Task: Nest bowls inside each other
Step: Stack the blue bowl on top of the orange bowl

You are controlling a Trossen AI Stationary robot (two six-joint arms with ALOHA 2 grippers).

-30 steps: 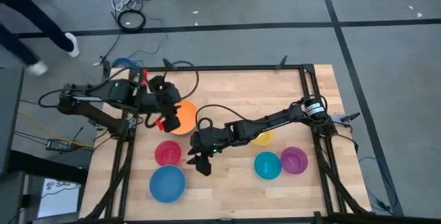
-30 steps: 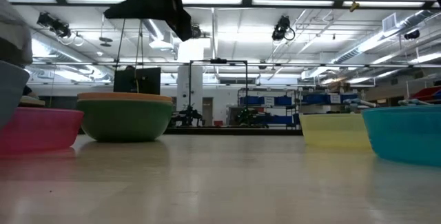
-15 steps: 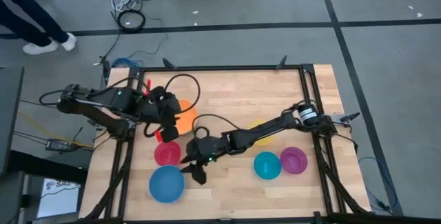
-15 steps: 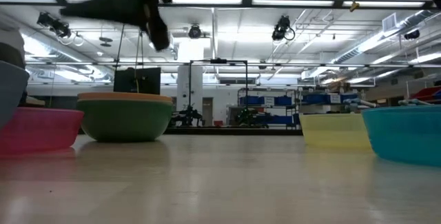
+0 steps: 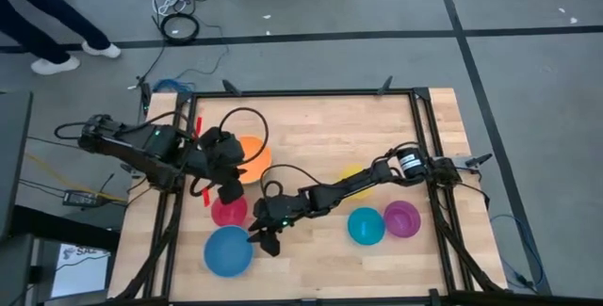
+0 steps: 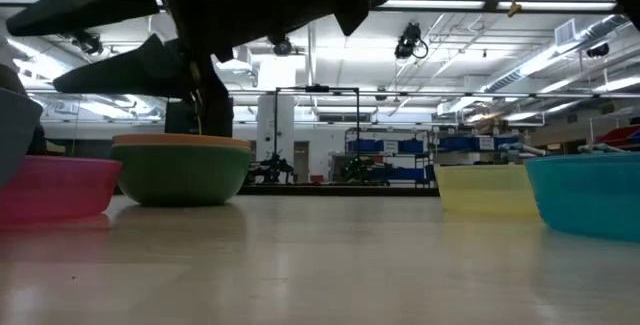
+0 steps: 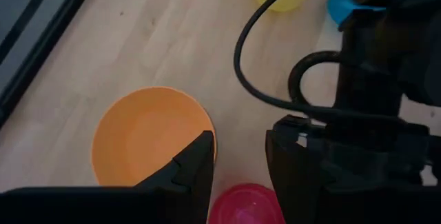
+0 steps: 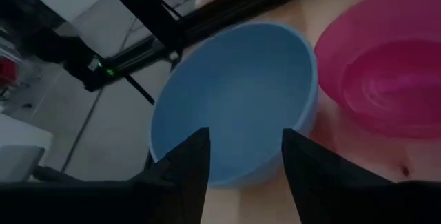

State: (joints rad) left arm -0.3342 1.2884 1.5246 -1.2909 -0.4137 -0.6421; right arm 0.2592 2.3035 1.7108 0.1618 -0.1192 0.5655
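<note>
An orange bowl [image 5: 252,157] sits inside a green bowl [image 6: 180,177] at the table's left. A red bowl [image 5: 229,211] and a larger blue bowl [image 5: 229,251] stand nearer the front edge. The yellow bowl [image 5: 356,180], half under my right arm, the teal bowl [image 5: 366,226] and the purple bowl [image 5: 402,218] stand on the right. My left gripper [image 7: 238,162] hangs open above the red bowl's far rim, beside the orange bowl [image 7: 148,136]. My right gripper [image 8: 244,158] is open and low, just right of the blue bowl [image 8: 234,100], with nothing between its fingers.
Black frame rails [image 5: 168,221] run along the table's left and right sides [image 5: 443,221]. A bare stretch of wood [image 5: 330,127] lies at the table's far middle. A person's legs [image 5: 47,24] show on the floor beyond the far left corner.
My right gripper has sunk and moved toward the table's near left, closing on the blue bowl. My left gripper has swung toward the near edge, from over the orange bowl to over the red bowl, and has rolled somewhat. No bowl has moved.
</note>
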